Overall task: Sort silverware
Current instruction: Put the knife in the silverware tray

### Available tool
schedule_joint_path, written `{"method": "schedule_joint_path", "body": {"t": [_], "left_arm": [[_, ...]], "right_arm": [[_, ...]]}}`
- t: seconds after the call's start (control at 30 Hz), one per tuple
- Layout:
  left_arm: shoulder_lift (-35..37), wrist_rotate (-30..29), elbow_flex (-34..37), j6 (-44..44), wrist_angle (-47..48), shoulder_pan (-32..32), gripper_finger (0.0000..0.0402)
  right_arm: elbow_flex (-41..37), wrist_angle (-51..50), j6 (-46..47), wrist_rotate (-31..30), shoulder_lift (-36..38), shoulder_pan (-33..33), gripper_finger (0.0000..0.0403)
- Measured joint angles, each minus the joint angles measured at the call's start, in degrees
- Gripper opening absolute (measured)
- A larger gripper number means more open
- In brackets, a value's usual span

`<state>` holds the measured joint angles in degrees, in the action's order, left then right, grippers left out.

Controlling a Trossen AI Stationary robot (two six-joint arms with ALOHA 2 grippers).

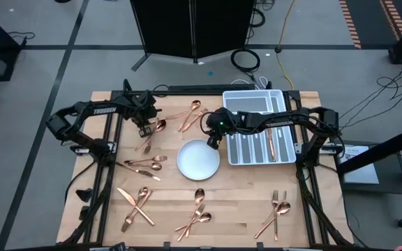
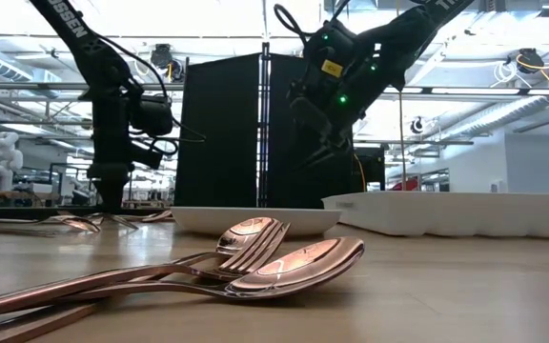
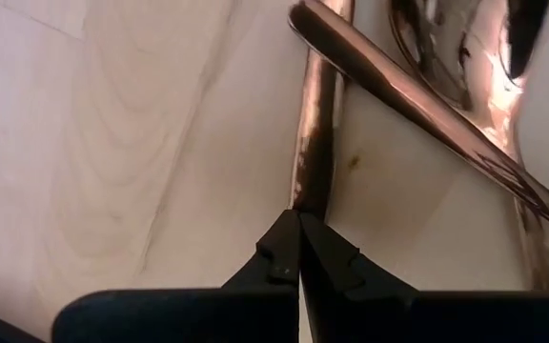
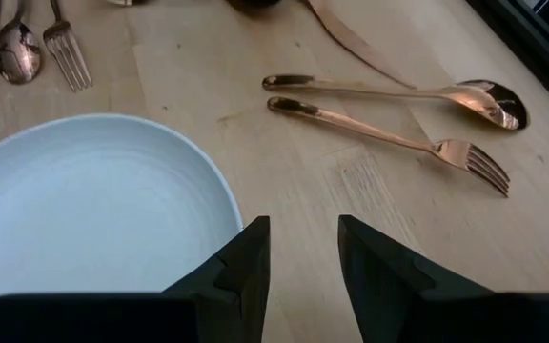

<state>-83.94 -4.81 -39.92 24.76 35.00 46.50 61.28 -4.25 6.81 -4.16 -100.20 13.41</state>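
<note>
Copper silverware lies in small crossed groups across the wooden table [image 1: 103,230]. My left gripper [image 3: 298,229] is down at the table's far left, shut on a copper handle [image 3: 315,143] of the group by a spoon [image 1: 160,126]; which kind of piece it is stays hidden. My right gripper [image 4: 303,252] is open and hangs above the table by the far right edge of the round white plate [image 4: 84,200], touching nothing. A spoon [image 4: 398,92] and a fork [image 4: 389,133] lie beyond it. One copper piece [image 1: 271,145] lies in the white divided tray [image 1: 257,104]. My left gripper pinches the free end of the copper handle [image 3: 305,198] between its two fingertips [image 3: 279,250], coming from above and pointing down. The fingers lie in line with the handle. The handle runs flat over the wood, and another piece's handle [image 3: 398,95] crosses over it.
More silverware groups lie at the left middle [image 1: 145,164], near left [image 1: 137,206], near centre [image 1: 195,213], near right [image 1: 276,209] and far centre [image 1: 190,115]. The tray stands to the plate's right. Bare wood shows between the groups.
</note>
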Motion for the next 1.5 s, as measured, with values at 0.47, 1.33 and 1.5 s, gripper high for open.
{"method": "schedule_joint_path", "body": {"t": [0.47,1.33,1.5], "left_arm": [[0.07,-4.14,2.17,-0.29,-3.25,1.00,0.0000],[-0.39,-6.68,2.31,-15.50,-5.51,5.53,0.0000],[-0.42,-6.63,2.31,-15.47,-5.83,5.65,0.0000]], "right_arm": [[-0.02,9.73,-0.37,5.99,0.00,1.53,0.0116],[60.39,-26.97,-5.88,14.77,-33.96,5.45,0.0116],[72.61,-30.89,-8.27,15.30,-42.22,6.08,0.0116]]}}
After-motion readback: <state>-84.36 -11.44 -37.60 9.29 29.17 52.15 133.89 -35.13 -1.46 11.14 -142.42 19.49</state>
